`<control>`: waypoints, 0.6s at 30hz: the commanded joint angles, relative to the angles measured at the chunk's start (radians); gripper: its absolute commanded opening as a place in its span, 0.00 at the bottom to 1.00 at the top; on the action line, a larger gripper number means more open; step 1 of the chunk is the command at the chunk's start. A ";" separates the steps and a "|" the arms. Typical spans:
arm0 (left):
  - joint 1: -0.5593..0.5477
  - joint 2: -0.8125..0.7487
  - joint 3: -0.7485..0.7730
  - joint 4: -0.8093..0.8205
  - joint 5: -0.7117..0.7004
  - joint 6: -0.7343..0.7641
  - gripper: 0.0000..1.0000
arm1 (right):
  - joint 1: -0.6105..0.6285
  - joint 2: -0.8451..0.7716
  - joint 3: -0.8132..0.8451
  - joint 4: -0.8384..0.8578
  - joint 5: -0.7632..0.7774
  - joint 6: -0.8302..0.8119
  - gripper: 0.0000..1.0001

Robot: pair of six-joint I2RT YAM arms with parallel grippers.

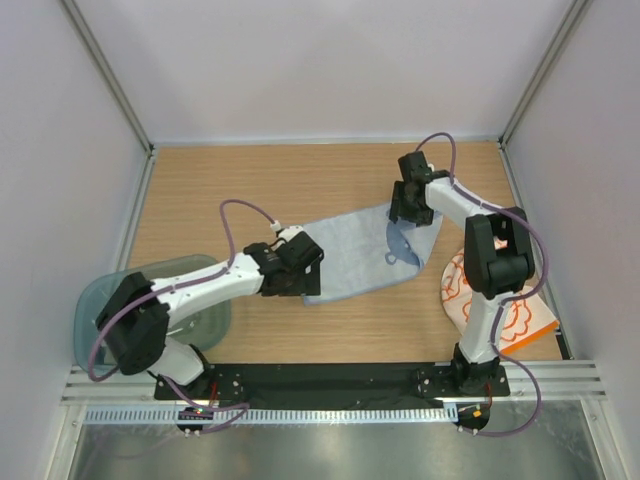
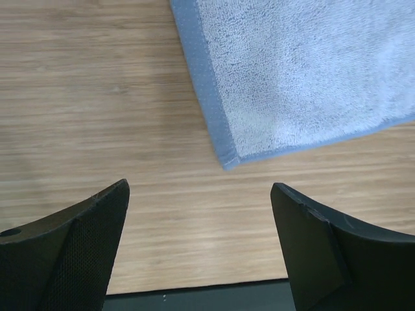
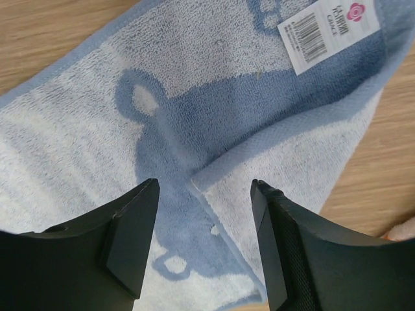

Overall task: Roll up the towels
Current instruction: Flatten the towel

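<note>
A pale blue towel (image 1: 355,255) lies spread on the wooden table, its right end folded over to show a plain pale side, partly covering a darker pattern. My left gripper (image 1: 300,272) is open and empty over the towel's left near corner (image 2: 230,159). My right gripper (image 1: 412,205) is open above the folded right end (image 3: 259,162), where a white label (image 3: 327,29) shows. An orange and white patterned towel (image 1: 500,310) lies at the right, partly hidden by the right arm.
A translucent blue-green plastic tray (image 1: 205,310) sits at the near left under the left arm. White walls enclose the table on three sides. A black base strip (image 1: 330,385) runs along the near edge.
</note>
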State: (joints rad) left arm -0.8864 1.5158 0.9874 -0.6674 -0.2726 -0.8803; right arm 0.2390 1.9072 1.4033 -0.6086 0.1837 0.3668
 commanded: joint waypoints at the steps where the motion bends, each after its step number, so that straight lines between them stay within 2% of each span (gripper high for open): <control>1: 0.003 -0.100 0.037 -0.092 -0.062 0.063 0.91 | 0.016 0.050 0.054 -0.013 0.025 -0.020 0.65; 5: 0.026 -0.181 0.013 -0.110 -0.074 0.081 0.93 | 0.028 0.088 0.053 -0.002 0.049 -0.011 0.59; 8: 0.038 -0.204 -0.018 -0.109 -0.060 0.067 0.92 | 0.026 0.096 0.045 -0.002 0.079 -0.005 0.51; 9: 0.037 -0.209 -0.024 -0.106 -0.056 0.063 0.93 | 0.026 0.095 0.037 0.001 0.086 -0.006 0.44; 12: 0.037 -0.212 -0.049 -0.089 -0.037 0.055 0.93 | 0.026 0.082 0.026 0.000 0.095 -0.006 0.38; 14: 0.037 -0.207 -0.049 -0.087 -0.040 0.055 0.93 | 0.026 0.069 0.025 -0.005 0.108 -0.005 0.37; 15: 0.037 -0.203 -0.046 -0.090 -0.043 0.055 0.92 | 0.026 0.064 0.023 -0.010 0.115 -0.008 0.33; 18: 0.037 -0.192 -0.039 -0.089 -0.046 0.049 0.92 | 0.026 0.046 0.025 -0.023 0.128 -0.009 0.33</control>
State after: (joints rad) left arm -0.8505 1.3201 0.9394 -0.7574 -0.3103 -0.8291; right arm 0.2649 2.0090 1.4250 -0.6163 0.2638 0.3645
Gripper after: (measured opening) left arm 0.923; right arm 0.330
